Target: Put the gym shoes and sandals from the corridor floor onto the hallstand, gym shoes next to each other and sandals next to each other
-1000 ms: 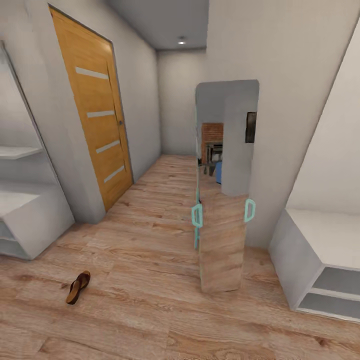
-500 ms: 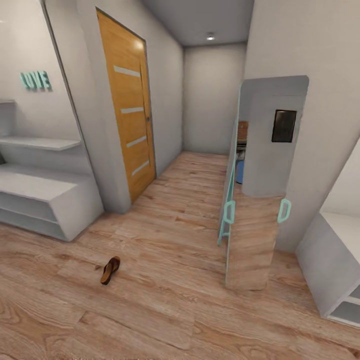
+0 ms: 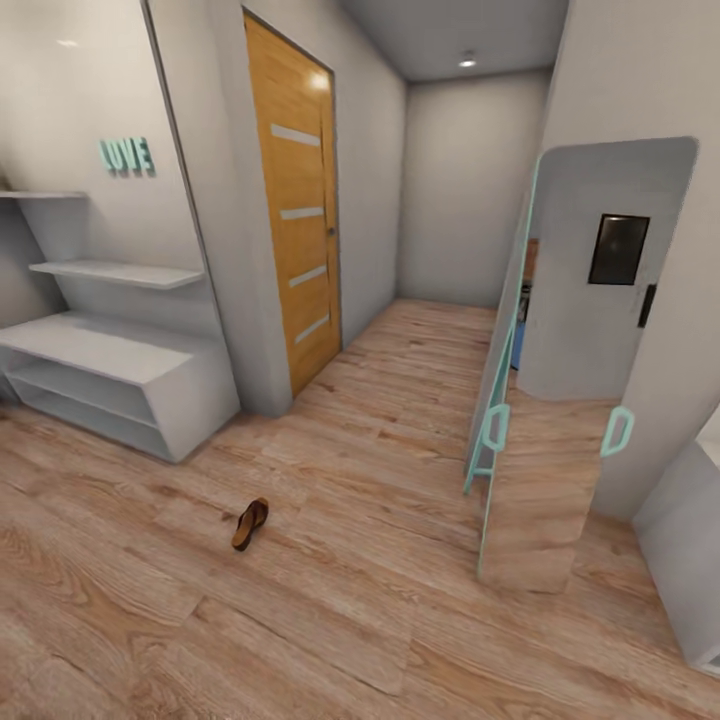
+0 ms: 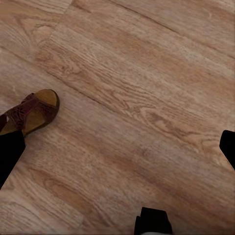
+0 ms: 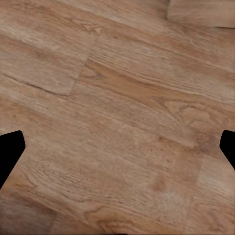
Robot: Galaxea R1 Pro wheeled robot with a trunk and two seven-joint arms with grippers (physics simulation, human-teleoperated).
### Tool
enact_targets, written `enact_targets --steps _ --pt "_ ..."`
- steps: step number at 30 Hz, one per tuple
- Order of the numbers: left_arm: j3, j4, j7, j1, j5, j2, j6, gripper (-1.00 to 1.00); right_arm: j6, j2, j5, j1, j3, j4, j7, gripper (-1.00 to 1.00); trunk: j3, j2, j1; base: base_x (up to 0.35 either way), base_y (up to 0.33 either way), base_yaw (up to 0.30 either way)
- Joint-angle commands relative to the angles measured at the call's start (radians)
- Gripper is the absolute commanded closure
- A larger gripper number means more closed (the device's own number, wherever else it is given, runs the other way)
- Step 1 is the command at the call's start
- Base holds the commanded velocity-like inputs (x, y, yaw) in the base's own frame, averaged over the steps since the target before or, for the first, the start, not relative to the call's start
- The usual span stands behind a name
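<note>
A dark brown sandal (image 3: 250, 524) lies on the wood plank corridor floor (image 3: 380, 600), a little in front of the pale grey hallstand (image 3: 110, 372) at the left wall. The hallstand's bench top and staggered upper shelves are bare. In the left wrist view a brown sandal with a tan insole (image 4: 30, 111) rests on the floor, partly behind one black finger (image 4: 10, 154); I cannot tell whether it is the same sandal. My left gripper (image 4: 120, 147) is open above the planks. My right gripper (image 5: 117, 147) is open over bare floor. The gym shoes are out of view.
A tall leaning mirror with a teal frame (image 3: 560, 400) stands right of centre. An orange door (image 3: 297, 210) is in the left wall beyond the hallstand. The corner of a low white bench (image 3: 690, 560) is at the right edge. The corridor runs on ahead.
The camera has swung left: the whole scene has slid right, and more of the hallstand and its wall sign has come into view. The sandal has not moved on the floor.
</note>
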Motion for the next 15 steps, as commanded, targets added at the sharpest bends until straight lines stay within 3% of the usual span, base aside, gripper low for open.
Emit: enact_targets --steps 1,15 --pt "-0.001 0.001 0.000 -0.001 0.006 0.000 -0.003 -1.00 -0.003 0.000 0.001 0.000 0.000 0.000 -0.001 -1.00 -0.002 0.000 0.000 0.000 0.001 0.215" --pt "-0.001 0.001 0.000 -0.001 0.006 0.000 -0.003 -1.00 -0.003 0.000 0.001 0.000 0.000 0.000 -0.001 -1.00 -0.018 0.000 0.000 0.000 0.009 0.215"
